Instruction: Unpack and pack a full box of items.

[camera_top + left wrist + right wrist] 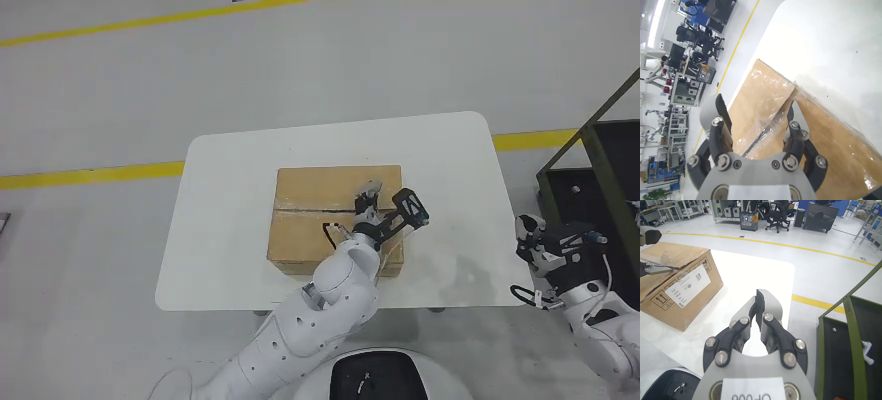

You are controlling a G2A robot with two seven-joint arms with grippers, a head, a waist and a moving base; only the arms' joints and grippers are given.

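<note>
A closed cardboard box [320, 215] with clear tape along its top seam sits mid-table. My left gripper [390, 200] is at the box's right end, open. In the left wrist view the gripper [756, 106] has one finger [790, 115] tucked into the seam under the raised flap edge of the box [762, 91], the other finger [721, 108] above the flap. The right wrist view shows the box [677, 251] with its flap edge lifted at that end. My right gripper [758, 306] is shut on nothing, held beyond the table's right edge [530, 235].
The white table [240, 250] has bare surface all round the box. A green-framed dark cart [600, 170] stands right of the table, close to my right arm; a small white part [866, 351] lies in the cart [838, 342].
</note>
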